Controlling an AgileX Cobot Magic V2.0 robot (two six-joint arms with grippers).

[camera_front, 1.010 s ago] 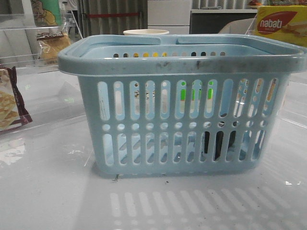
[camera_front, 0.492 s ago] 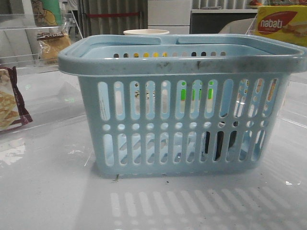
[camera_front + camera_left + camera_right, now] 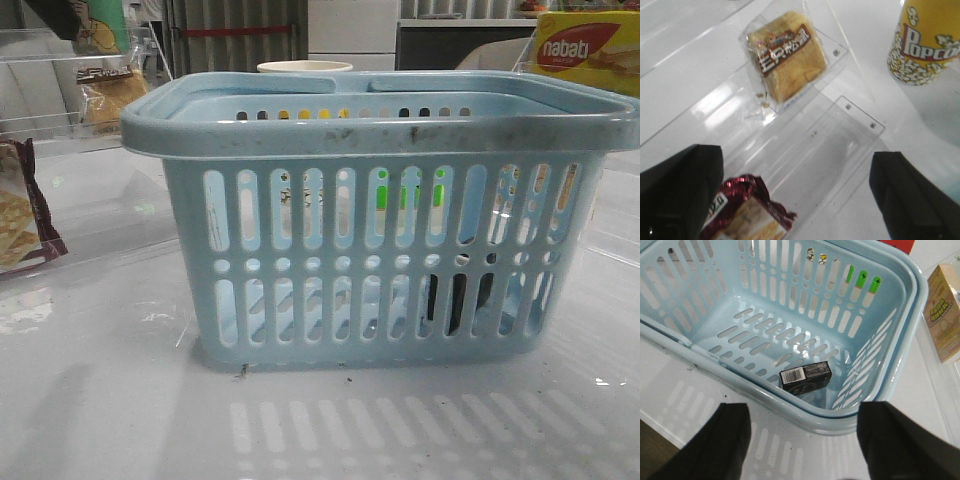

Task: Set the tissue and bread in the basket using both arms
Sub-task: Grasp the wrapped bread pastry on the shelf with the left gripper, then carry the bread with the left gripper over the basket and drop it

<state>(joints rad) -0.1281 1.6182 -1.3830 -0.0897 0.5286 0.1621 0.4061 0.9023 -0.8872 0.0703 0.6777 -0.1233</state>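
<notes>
Two claws, both wide open and empty, over a desk with basket, tissue and bread.

Left to right: maroon-edged cracker packet [image 3: 22,210] at the desk's [image 3: 110,400] left edge; bread [image 3: 786,55] on a clear acrylic stand [image 3: 840,107], beyond the left claw [image 3: 790,195], with a popcorn cup [image 3: 927,40] near it; light-blue basket [image 3: 370,215] at centre, the tissue [image 3: 805,376] standing on its long edge on its floor near one corner, under the right claw [image 3: 802,445]; yellow Nabati box [image 3: 588,50] behind at right.
</notes>
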